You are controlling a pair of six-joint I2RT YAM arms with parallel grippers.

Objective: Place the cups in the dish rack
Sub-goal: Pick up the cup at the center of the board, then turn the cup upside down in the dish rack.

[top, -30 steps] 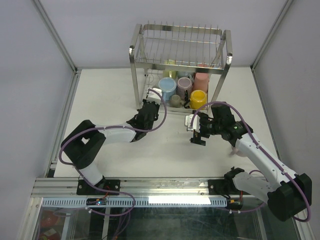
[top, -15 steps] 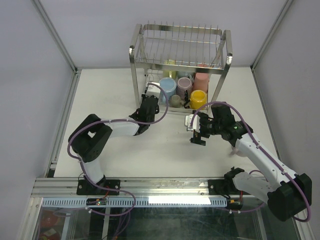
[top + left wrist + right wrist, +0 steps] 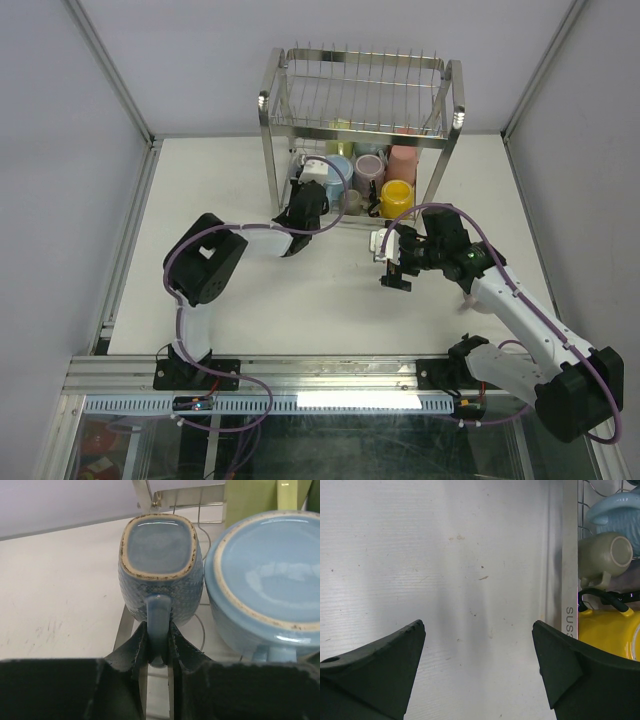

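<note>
Gripping the grey-blue mug point(image 3: 159, 555) by its handle at the dish rack point(image 3: 455, 110), left gripper point(image 3: 158, 641) likely needed release next; right gripper point(image 3: 477, 626) stood open.

In the left wrist view the handle of the grey-blue mug point(image 3: 159, 555) is visible at its lower end between the fingers point(image 3: 127, 652), and the light blue mug point(image 3: 265, 580) is cut by the right edge. In the right wrist view the yellow mug point(image 3: 609, 635) leaves the frame at lower right.

"SUS" lettering, running along dish rack point(image 3: 569, 555) front rail
</note>
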